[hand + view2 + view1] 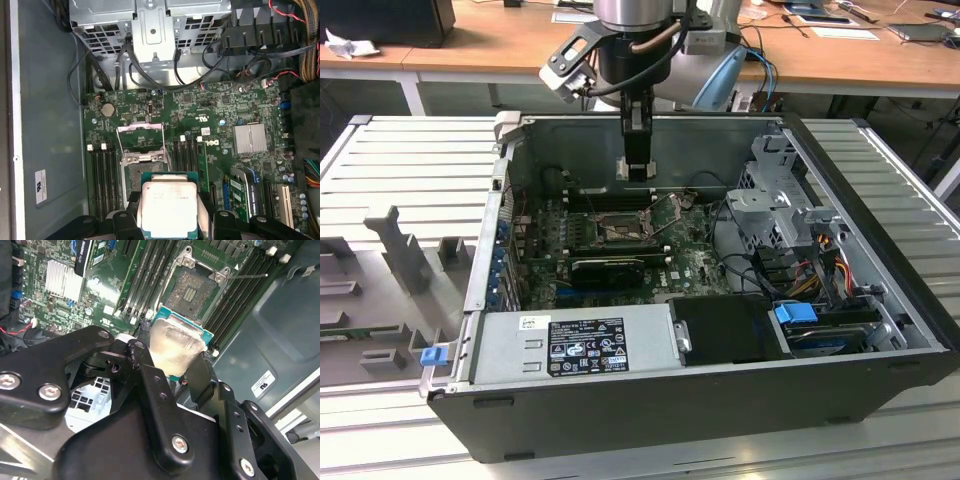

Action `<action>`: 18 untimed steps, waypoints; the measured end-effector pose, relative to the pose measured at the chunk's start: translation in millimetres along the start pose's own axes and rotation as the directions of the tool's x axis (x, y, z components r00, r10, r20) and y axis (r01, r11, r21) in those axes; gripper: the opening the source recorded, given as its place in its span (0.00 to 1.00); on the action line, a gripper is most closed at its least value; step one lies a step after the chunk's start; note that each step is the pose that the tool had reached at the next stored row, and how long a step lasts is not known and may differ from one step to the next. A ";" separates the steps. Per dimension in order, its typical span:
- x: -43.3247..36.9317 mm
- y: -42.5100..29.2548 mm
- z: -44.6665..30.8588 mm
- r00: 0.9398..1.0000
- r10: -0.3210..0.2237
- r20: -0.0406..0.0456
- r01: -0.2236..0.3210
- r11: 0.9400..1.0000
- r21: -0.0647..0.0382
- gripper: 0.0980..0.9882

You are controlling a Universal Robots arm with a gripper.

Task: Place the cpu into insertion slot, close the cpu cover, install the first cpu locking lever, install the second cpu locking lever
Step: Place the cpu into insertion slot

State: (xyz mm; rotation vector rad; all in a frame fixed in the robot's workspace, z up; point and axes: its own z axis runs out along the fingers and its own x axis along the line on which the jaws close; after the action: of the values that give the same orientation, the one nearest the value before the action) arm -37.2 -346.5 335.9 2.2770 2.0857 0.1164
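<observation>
The cpu [176, 347] [167, 207], a flat square chip with a pale silvery top and green edge, sits between my gripper's black fingers [200, 372]. My gripper [638, 172] [167, 217] is shut on it and hangs inside the open computer case, a little above the motherboard. The insertion slot [192, 290] [618, 230] [131, 172] lies bare just beyond the chip, a dark square with a metal rim. The cpu cover [141, 137] is swung open at the socket's far side. A thin wire lever [247, 276] sticks out beside the socket.
Long black memory slots [102, 175] flank the socket on both sides. A black graphics card [608, 268], a grey power supply [570, 340] and a metal drive cage [770, 200] with cables crowd the case. A grey moulded tray [380, 290] lies at the exterior view's left.
</observation>
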 end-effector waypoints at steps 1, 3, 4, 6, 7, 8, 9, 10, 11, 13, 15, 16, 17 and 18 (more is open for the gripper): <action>0.0 -0.2 0.6 1.000 -0.001 0.000 0.001 1.000 0.000 0.48; -0.1 -0.4 2.4 1.000 -0.002 0.000 0.002 1.000 0.004 0.48; -0.1 -0.5 3.1 1.000 -0.002 0.000 0.002 1.000 0.007 0.48; -0.1 -0.7 5.3 1.000 -0.002 0.001 0.002 1.000 0.018 0.48; -0.1 -0.7 5.9 1.000 -0.002 0.002 0.002 1.000 0.021 0.48; -0.1 -0.8 6.6 1.000 -0.002 0.002 0.002 1.000 0.023 0.48; -0.2 -0.9 7.6 1.000 -0.002 0.002 0.002 1.000 0.026 0.48; -0.2 -1.0 8.3 1.000 -0.002 0.002 0.002 1.000 0.029 0.48; -0.2 -1.1 9.5 1.000 -0.002 0.003 0.002 0.999 0.032 0.48; -0.3 -1.4 13.7 1.000 -0.001 0.004 0.001 0.999 0.046 0.48; -0.3 -1.6 16.0 1.000 -0.001 0.005 0.001 0.999 0.055 0.48; -0.4 -1.8 17.5 1.000 -0.001 0.005 0.001 0.998 0.061 0.48; -0.4 -1.9 18.9 1.000 -0.001 0.006 0.001 0.998 0.066 0.48; -0.4 -2.0 19.6 1.000 -0.001 0.006 0.001 0.998 0.069 0.48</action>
State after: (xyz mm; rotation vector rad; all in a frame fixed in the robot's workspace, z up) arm -37.4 -346.5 316.1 2.3110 2.1202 0.0381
